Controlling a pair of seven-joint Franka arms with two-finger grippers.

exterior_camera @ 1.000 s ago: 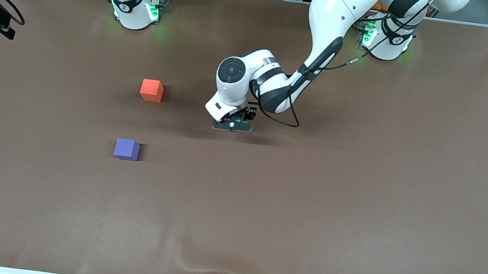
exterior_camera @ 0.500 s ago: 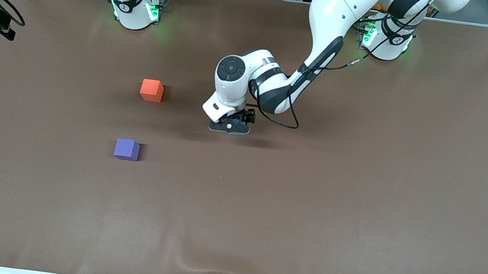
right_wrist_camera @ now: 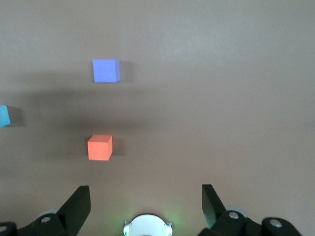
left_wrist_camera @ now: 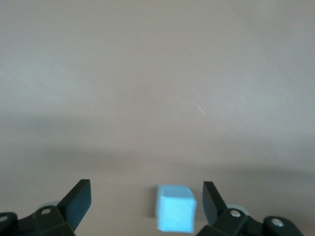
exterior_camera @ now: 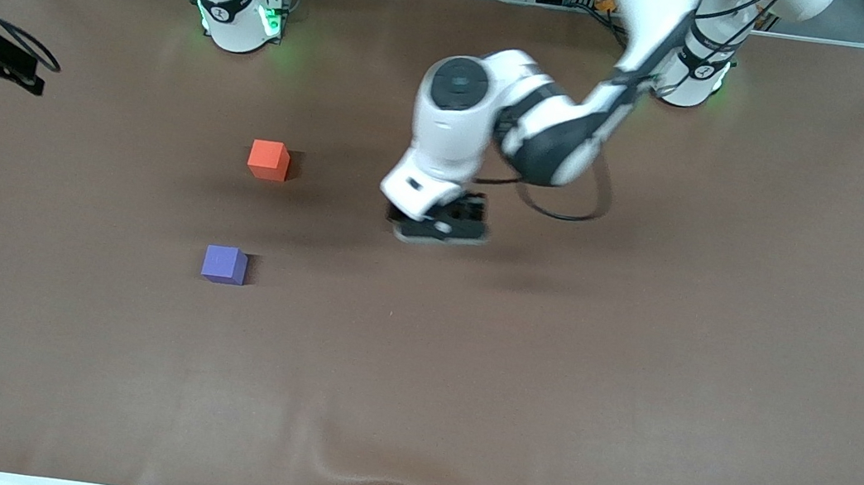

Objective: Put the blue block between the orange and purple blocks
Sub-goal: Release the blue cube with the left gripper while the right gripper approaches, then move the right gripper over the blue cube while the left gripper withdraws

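A: Orange block (exterior_camera: 268,160) sits flat on the table, a plain bright orange-red cube. The purple block (exterior_camera: 224,263), a violet cube of matching size, lies nearer the front camera, well apart from it.

B: And the blue block (left_wrist_camera: 175,208)?

A: Light sky-blue, plain faces, resting on the table. The front view hides it; from the right wrist view (right_wrist_camera: 4,115) it looks to lie off to one side of the pair, not between them.

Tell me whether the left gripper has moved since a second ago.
Yes. The left gripper has risen and shifted toward the left arm's end, farther from the orange block.
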